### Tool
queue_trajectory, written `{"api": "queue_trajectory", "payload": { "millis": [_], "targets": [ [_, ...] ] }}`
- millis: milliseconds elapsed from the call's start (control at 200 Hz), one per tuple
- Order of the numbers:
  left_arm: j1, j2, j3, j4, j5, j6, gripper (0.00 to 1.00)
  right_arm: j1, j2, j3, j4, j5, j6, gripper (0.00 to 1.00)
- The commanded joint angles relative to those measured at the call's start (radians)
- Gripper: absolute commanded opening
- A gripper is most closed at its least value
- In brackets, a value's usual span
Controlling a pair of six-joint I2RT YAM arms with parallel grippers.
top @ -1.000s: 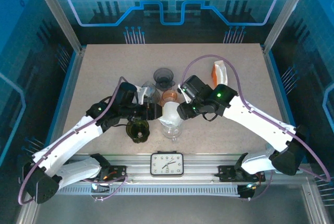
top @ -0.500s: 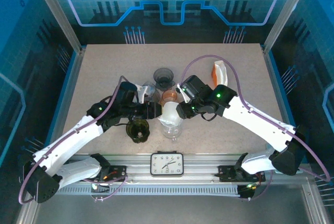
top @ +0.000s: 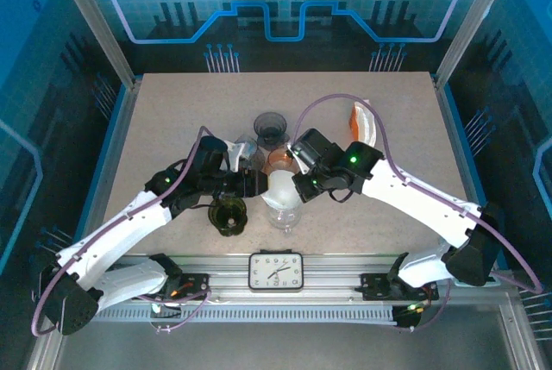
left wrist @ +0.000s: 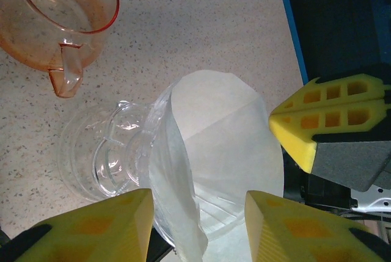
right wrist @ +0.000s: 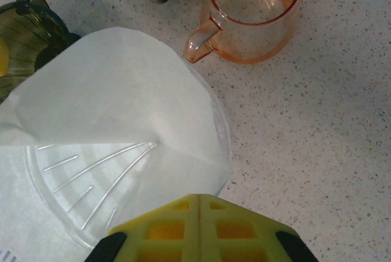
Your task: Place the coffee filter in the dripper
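The white paper coffee filter (top: pixel 283 185) (left wrist: pixel 226 134) (right wrist: pixel 116 97) sits part-way inside the clear plastic dripper (top: pixel 283 215) (left wrist: pixel 104 158) (right wrist: pixel 67 195) at the table's centre front. One side stands above the rim. My right gripper (top: pixel 299 182) (right wrist: pixel 200 213) is shut, its yellow fingers closed on each other by the filter's edge at the dripper's right rim. My left gripper (top: pixel 250 183) (left wrist: pixel 198 225) is open. Its fingers straddle the dripper's rim and the filter's folded side from the left.
An orange glass pitcher (top: pixel 278 159) (left wrist: pixel 55 11) (right wrist: pixel 253 11) stands just behind the dripper. A dark green dripper (top: pixel 228 215) (right wrist: pixel 24 24) sits to its left. A grey dripper (top: pixel 271 127) is further back, and an orange-white packet (top: pixel 364 124) lies at the right.
My right gripper has shifted slightly left. The left arm has barely moved.
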Motion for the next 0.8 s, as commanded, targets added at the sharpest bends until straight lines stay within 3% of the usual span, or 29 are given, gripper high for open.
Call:
{"api": "queue_trajectory", "payload": {
  "millis": [0, 520, 625, 790],
  "targets": [
    [-0.006, 0.002, -0.013, 0.002, -0.005, 0.007, 0.46, 0.022, 0.019, 0.029, -0.031, 0.035, -0.008, 0.06],
    [-0.023, -0.006, 0.014, -0.137, -0.005, 0.081, 0.56, 0.048, 0.033, 0.046, -0.055, 0.08, -0.011, 0.05],
    [-0.032, 0.0, 0.007, -0.151, -0.018, 0.087, 0.55, 0.05, 0.035, 0.048, -0.057, 0.084, -0.012, 0.05],
    [-0.033, 0.001, -0.007, -0.136, -0.023, 0.084, 0.43, 0.051, 0.035, 0.046, -0.062, 0.09, -0.007, 0.05]
  ]
}}
